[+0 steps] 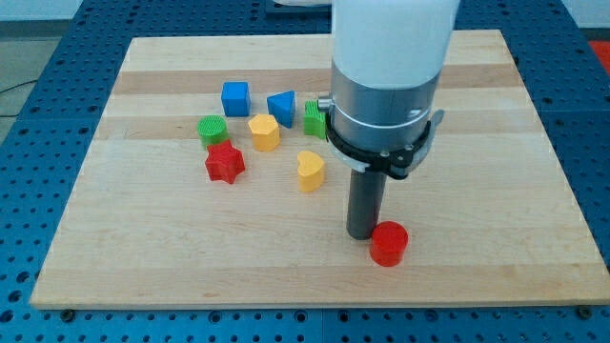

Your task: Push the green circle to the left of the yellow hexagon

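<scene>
The green circle lies on the wooden board at the view's left, just above the red star. The yellow hexagon sits to its right, a small gap between them. My tip rests on the board at lower centre, touching the left side of the red circle. It is far to the lower right of the green circle and the hexagon.
A blue cube and a blue triangle lie above the hexagon. A green block is partly hidden behind the arm. A yellow heart lies between the hexagon and my tip.
</scene>
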### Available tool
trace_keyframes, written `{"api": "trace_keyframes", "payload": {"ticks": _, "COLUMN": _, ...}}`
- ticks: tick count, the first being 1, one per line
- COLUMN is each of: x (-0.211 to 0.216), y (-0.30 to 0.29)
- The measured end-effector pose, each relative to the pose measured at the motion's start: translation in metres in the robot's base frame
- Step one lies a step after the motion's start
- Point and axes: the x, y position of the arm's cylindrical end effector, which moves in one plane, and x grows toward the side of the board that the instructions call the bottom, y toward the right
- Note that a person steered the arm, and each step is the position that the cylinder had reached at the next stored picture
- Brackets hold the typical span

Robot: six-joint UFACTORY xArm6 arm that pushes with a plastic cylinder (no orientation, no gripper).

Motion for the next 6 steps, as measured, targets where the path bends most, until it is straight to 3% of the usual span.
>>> {"api": "trace_keyframes", "payload": {"ticks": 1, "x": 0.020, "y": -0.014}}
{"api": "trace_keyframes", "payload": {"ticks": 3, "x": 0.016, "y": 0.088}}
{"api": "trace_keyframes", "payload": {"ticks": 4, "x": 0.005, "y": -0.004}}
{"api": "trace_keyframes", "payload": {"ticks": 6, "x": -0.018, "y": -0.260}}
